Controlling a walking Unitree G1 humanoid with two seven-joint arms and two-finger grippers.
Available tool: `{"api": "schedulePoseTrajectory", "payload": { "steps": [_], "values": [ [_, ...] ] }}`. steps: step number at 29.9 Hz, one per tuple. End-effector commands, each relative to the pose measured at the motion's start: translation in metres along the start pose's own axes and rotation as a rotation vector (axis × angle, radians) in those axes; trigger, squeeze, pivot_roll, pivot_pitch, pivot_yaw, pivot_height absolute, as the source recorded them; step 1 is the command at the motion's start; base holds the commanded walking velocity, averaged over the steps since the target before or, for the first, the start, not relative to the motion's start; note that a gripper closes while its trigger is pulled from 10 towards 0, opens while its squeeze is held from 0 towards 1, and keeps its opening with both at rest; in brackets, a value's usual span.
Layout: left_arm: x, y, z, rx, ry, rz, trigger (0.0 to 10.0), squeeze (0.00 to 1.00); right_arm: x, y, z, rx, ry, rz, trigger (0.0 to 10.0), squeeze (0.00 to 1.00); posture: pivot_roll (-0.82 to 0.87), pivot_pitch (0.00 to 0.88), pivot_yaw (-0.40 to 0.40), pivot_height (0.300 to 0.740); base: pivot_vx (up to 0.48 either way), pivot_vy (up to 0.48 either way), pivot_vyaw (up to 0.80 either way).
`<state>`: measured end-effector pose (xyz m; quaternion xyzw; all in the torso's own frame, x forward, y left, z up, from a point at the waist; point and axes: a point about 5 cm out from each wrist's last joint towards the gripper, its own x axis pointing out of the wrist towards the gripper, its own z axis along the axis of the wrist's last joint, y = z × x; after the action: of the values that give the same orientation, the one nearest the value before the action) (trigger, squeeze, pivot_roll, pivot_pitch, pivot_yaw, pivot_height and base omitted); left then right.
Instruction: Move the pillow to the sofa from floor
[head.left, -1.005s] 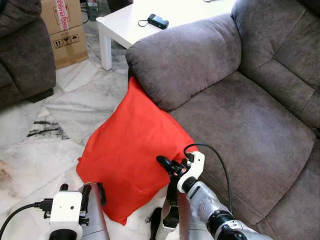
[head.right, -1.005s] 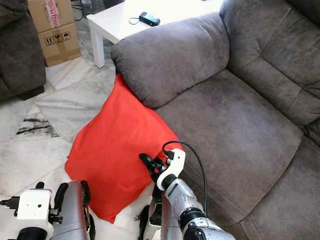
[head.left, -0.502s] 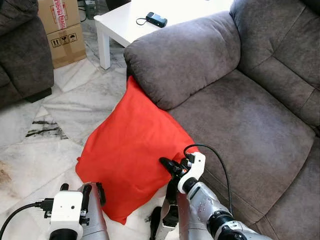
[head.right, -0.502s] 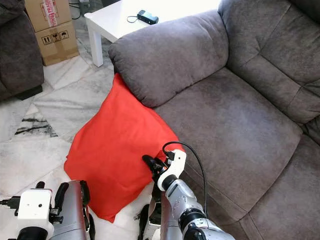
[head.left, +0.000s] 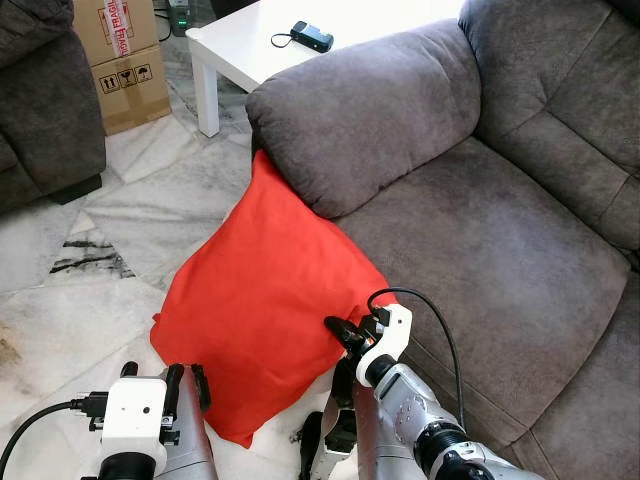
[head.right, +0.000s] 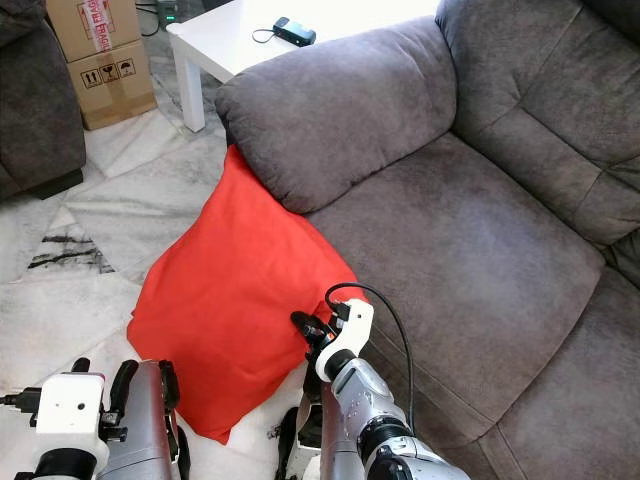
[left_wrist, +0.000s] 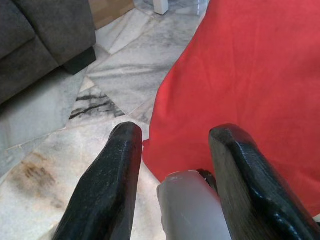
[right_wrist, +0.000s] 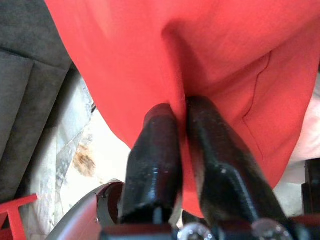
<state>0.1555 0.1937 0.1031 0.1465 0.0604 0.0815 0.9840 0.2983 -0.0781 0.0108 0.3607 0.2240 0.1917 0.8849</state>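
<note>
Black fingers (right_wrist: 165, 150) of the right gripper (head.left: 342, 330) are pinched on a fold at the near right edge of the soft red square fabric pillow (head.left: 262, 300), a little closer together than one second ago. This pillow lies on the white marble floor (head.left: 70, 300), leaning against the grey fabric sofa (head.left: 480, 230). Near left, the left gripper (left_wrist: 172, 165) hangs with fingers apart at the pillow's near corner. Far left stand a white low table (head.left: 260, 40) and a brown cardboard box (head.left: 125, 60).
</note>
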Motion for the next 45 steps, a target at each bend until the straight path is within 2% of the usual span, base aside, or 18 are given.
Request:
{"api": "schedulePoseTrajectory", "payload": {
  "steps": [1, 4, 9, 10, 13, 15, 16, 18, 20, 27, 28, 29, 31, 38, 45],
  "values": [
    [-0.001, -0.002, -0.005, 0.004, 0.028, 0.002, 10.0, 0.00, -0.006, -0.008, -0.004, 0.000, 0.012, -0.033, 0.0, 0.00, 0.29, 0.277, -0.261, 0.572, 0.000, 0.000, 0.00],
    [0.001, -0.002, -0.005, 0.004, 0.027, 0.002, 10.0, 0.00, -0.005, -0.008, -0.004, -0.003, 0.012, -0.030, 0.0, 0.00, 0.29, 0.274, -0.261, 0.572, 0.000, 0.000, 0.00],
    [0.011, 0.001, -0.008, -0.002, 0.018, 0.015, 10.0, 0.00, -0.005, -0.005, -0.002, -0.044, 0.013, 0.015, 0.0, 0.00, 0.30, 0.219, -0.265, 0.572, 0.000, 0.000, 0.00],
    [0.014, 0.002, -0.007, -0.008, 0.012, 0.024, 10.0, 0.00, -0.005, -0.004, -0.001, -0.073, 0.020, 0.030, 10.0, 0.00, 0.30, 0.213, -0.266, 0.572, 0.000, 0.000, 0.00],
    [0.021, 0.005, -0.005, -0.013, -0.006, 0.041, 10.0, 0.00, -0.005, -0.004, 0.004, -0.118, 0.017, 0.052, 10.0, 0.00, 0.30, 0.163, -0.270, 0.572, 0.000, 0.000, 0.00],
    [0.023, 0.006, -0.004, -0.015, -0.011, 0.045, 10.0, 0.00, -0.005, -0.004, 0.006, -0.130, 0.014, 0.058, 10.0, 0.00, 0.30, 0.163, -0.270, 0.572, 0.000, 0.000, 0.00],
    [0.032, 0.006, -0.002, -0.017, -0.031, 0.051, 10.0, 0.00, -0.007, -0.005, 0.017, -0.157, -0.012, 0.088, 10.0, 0.00, 0.30, 0.117, -0.275, 0.572, 0.000, 0.000, 0.00],
    [0.032, 0.006, -0.002, -0.017, -0.031, 0.051, 10.0, 0.00, -0.007, -0.005, 0.017, -0.157, -0.012, 0.088, 10.0, 0.00, 0.30, 0.117, -0.275, 0.572, 0.000, 0.000, 0.00],
    [0.042, 0.005, 0.001, -0.026, -0.057, 0.057, 10.0, 0.00, -0.007, -0.003, 0.030, -0.178, -0.050, 0.125, 10.0, 0.00, 0.30, 0.071, -0.277, 0.572, 0.000, 0.000, 0.00],
    [0.052, 0.002, 0.009, -0.038, -0.091, 0.056, 10.0, 0.00, -0.006, 0.002, 0.042, -0.204, -0.094, 0.161, 10.0, 0.00, 0.30, 0.038, -0.276, 0.572, 0.000, 0.000, 0.00],
    [0.057, 0.000, 0.011, -0.041, -0.104, 0.052, 10.0, 0.00, -0.005, 0.005, 0.047, -0.210, -0.119, 0.167, 10.0, 0.00, 0.29, 0.010, -0.272, 0.572, 0.000, 0.000, 0.00],
    [0.057, 0.000, 0.011, -0.041, -0.104, 0.052, 10.0, 0.00, -0.005, 0.005, 0.047, -0.210, -0.119, 0.167, 10.0, 0.00, 0.29, 0.010, -0.272, 0.572, 0.000, 0.000, 0.00],
    [0.072, -0.003, 0.018, -0.044, -0.143, 0.035, 10.0, 0.00, -0.006, 0.010, 0.065, -0.249, -0.195, 0.177, 10.0, 0.00, 0.29, 0.000, -0.260, 0.572, 0.000, 0.000, 0.00],
    [0.082, -0.004, 0.022, -0.048, -0.173, 0.028, 10.0, 0.00, -0.014, 0.009, 0.073, -0.293, -0.223, 0.180, 10.0, 0.00, 0.28, 0.000, -0.255, 0.572, 0.000, 0.000, 0.00],
    [0.091, -0.013, 0.027, -0.055, -0.199, -0.008, 10.0, 0.00, -0.028, 0.006, 0.078, -0.321, -0.273, 0.160, 10.0, 0.00, 0.25, 0.000, -0.225, 0.572, 0.000, 0.000, 0.00]
  ]
}}
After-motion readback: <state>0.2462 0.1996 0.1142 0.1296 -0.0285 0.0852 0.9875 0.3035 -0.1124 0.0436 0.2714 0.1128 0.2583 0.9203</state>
